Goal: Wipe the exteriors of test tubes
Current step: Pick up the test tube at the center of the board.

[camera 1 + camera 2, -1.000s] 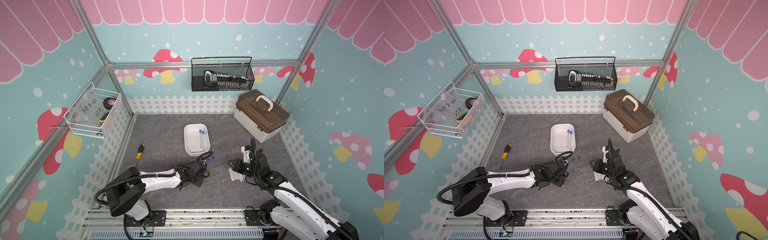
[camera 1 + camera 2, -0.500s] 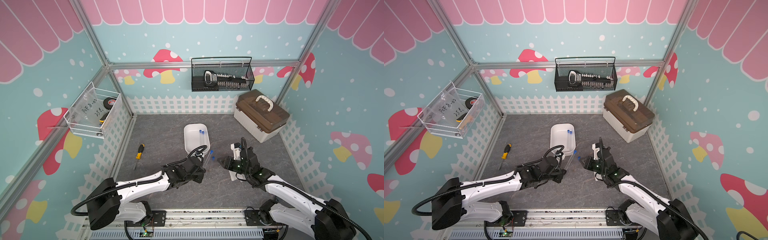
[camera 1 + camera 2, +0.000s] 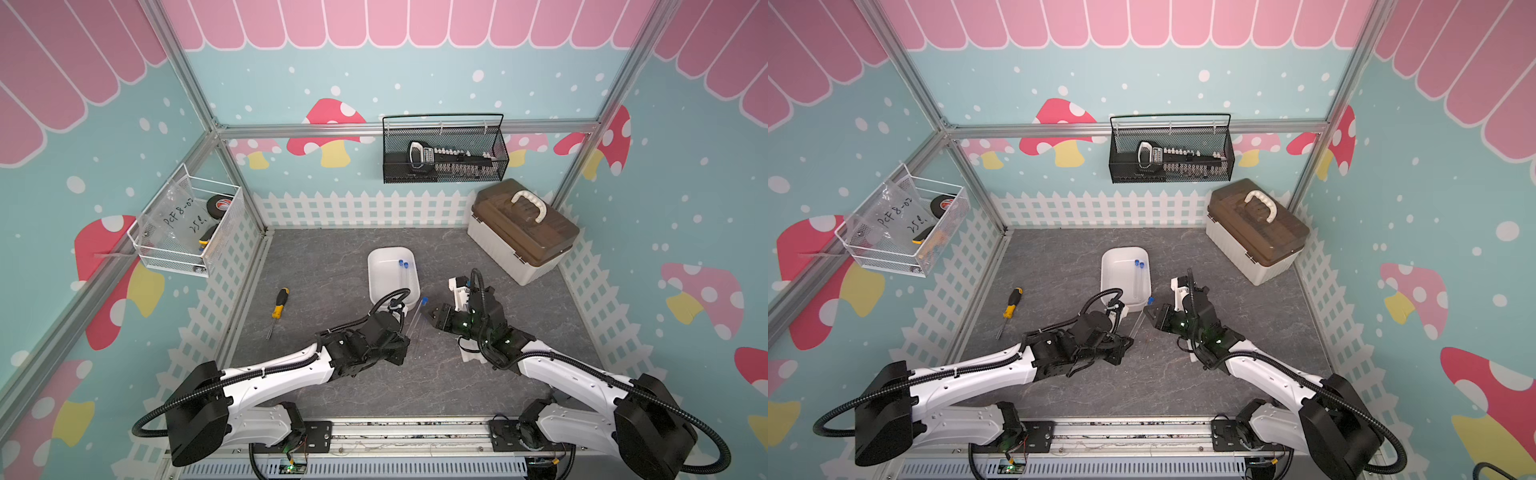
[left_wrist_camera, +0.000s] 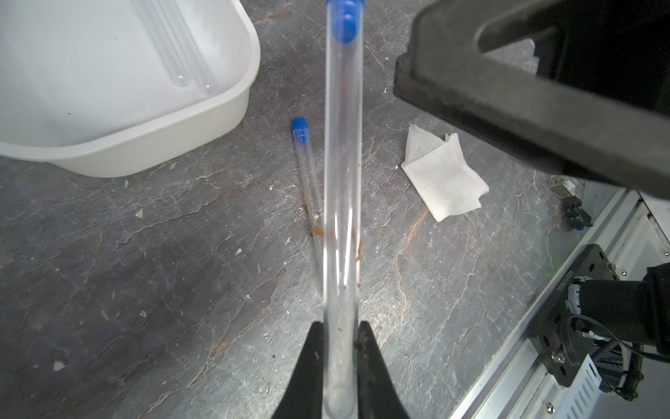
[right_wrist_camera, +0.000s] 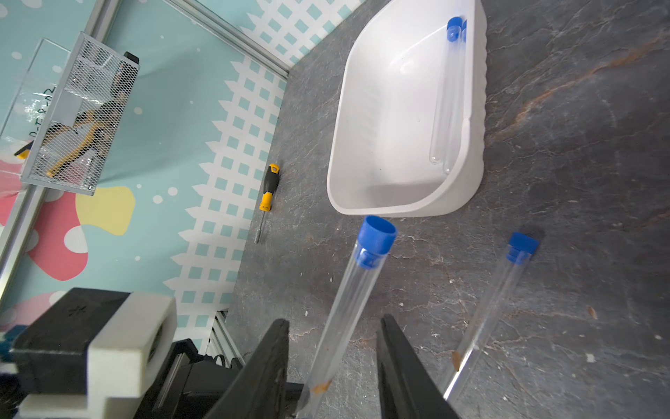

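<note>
My left gripper (image 4: 340, 326) is shut on the round end of a clear test tube (image 4: 342, 181), which points up and away with its blue cap (image 3: 424, 300) at the far end. My right gripper (image 5: 334, 319) is open, and its jaws are still short of that tube (image 5: 348, 308), to its right. Brown smears mark the tube near the left fingers. A second tube (image 4: 308, 174) lies on the grey floor beside it. Two more tubes (image 5: 447, 98) lie in the white tray (image 3: 384, 257). In both top views the grippers are close together just in front of the tray (image 3: 1113, 257).
A folded white cloth (image 4: 444, 181) lies on the floor under the right arm. A yellow-and-black screwdriver (image 3: 279, 305) lies at the left. A brown-lidded toolbox (image 3: 521, 232) stands at the back right. Wire baskets hang on the back wall (image 3: 444, 153) and the left wall (image 3: 187, 228).
The left arm has raised the tube it grips. The right gripper has swung left, away from the cloth, until its open jaws are near that tube.
</note>
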`<state>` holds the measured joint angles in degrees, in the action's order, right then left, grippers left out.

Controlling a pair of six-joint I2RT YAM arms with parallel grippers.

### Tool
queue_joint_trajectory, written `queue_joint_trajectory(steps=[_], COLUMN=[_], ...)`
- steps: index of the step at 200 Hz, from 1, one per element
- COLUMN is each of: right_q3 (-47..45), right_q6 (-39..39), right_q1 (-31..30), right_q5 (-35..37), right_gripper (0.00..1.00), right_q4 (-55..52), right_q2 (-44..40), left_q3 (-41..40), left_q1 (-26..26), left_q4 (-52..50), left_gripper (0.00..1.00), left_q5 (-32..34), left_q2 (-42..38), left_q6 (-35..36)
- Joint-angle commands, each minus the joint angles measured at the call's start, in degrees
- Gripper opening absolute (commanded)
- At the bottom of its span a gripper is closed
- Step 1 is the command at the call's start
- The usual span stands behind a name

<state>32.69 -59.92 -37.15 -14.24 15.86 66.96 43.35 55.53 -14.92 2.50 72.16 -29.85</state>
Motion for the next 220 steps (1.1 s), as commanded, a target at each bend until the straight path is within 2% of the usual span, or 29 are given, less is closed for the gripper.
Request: queue_joint_trajectory(steps=[1,85,151,176,220], right_q3=[1.28,3.3,4.84,4.84,5.5], right_q6=[-1.14,-1.58,-2.2,-2.72,-3.27], right_q1=[-0.49,-1.16,-1.11,-1.14,-1.1], right_q5=[0.97,0.52,1.63,1.43,1.42], right_gripper=[0.41,0.41,0.37,0.33,0.17], right_q4=[1.66,4.08,5.72,6.87,7.38], right_q2=[0.53,4.83,7.1,8.22,8.63], left_q3=[0.5,0.52,0.15,0.15,-0.35], left_q1=[-0.24,-0.24,-0.24,-0.24,-0.24], left_q4=[1.11,0.73,0.94,0.89,1.28], left_gripper=[0.14,0.14,0.14,0.15,0.15], left_q5=[-0.6,-1.53,-2.15,-2.15,-2.41], left_q2=[-0.81,-2.81,-3.16,-3.76,-3.97], left_q6=[-1.0,-0.83,-1.27,-1.27,-1.49])
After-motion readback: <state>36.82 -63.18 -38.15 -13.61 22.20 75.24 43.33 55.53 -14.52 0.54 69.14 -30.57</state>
